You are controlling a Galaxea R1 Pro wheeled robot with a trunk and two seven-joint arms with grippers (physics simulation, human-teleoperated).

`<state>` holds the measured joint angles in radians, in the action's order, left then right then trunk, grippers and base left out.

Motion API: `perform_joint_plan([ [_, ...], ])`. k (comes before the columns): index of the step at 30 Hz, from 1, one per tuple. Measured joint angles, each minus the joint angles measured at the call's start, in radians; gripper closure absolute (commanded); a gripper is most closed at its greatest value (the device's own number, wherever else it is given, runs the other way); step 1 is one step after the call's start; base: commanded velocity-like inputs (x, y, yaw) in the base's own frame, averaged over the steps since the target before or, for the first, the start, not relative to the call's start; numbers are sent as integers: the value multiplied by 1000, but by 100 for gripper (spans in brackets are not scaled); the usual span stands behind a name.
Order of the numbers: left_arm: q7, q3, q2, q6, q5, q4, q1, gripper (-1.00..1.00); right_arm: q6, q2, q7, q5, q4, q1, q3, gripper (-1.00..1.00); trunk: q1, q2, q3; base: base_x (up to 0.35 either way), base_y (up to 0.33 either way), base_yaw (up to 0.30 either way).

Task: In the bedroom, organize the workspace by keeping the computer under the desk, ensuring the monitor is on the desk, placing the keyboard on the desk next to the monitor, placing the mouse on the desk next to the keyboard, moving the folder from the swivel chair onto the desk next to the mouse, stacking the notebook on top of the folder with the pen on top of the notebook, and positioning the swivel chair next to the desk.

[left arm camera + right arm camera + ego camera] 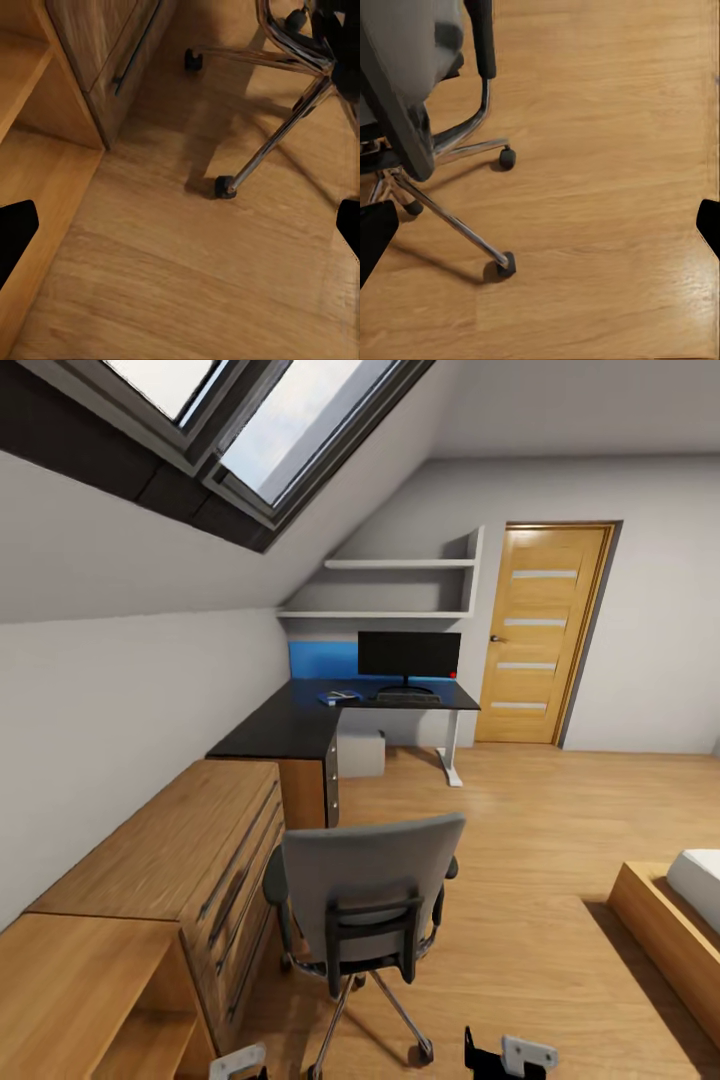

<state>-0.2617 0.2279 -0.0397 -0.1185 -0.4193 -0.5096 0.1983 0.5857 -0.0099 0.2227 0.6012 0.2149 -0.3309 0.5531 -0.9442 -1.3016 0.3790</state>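
Grippers, left point(180, 225) and right point(540, 225), are hanging wide apart over floor, flanking the swivel chair point(365, 895); worktop point(300, 725) beyond is carrying monitor point(409, 656) and keyboard point(408, 699).

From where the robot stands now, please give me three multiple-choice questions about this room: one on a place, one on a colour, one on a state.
1. Where is the monitor?
A. on the floor beside the door
B. on the black desk, at its far end
C. on the wooden chest

2. What colour is the back of the swivel chair?
A. grey
B. red
C. bright blue

3. How is the wooden door?
A. wide open
B. taken off its frame
C. closed

Answers:
1. B, the head view shows the monitor standing on the desk top, under the white shelves.
2. A, the tall chair back facing the camera is grey, with black armrests.
3. C, the door leaf sits flat in its frame and no gap shows.
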Motion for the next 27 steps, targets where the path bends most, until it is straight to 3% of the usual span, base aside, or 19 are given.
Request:
perform_joint_plan([
  [5,2,-1,-5,11,-11,59,25,-100,-27,-14,1,29,-37,-26,0,-100,-19,-35,16,0,0,0],
  [11,3,-1,-18,11,-16,113,35,-100,-34,-23,-2,37,-104,-35,5,-100,-42,-77,35,0,0,0],
  [23,2,-9,-19,9,-18,132,38,-100,-17,-22,-5,35,-142,-38,14,-100,-88,-161,72,0,0,0],
  [27,-3,-14,-18,-24,-18,132,38,-100,-16,-22,-5,30,-144,-38,16,-100,-104,-189,85,0,0,0],
])
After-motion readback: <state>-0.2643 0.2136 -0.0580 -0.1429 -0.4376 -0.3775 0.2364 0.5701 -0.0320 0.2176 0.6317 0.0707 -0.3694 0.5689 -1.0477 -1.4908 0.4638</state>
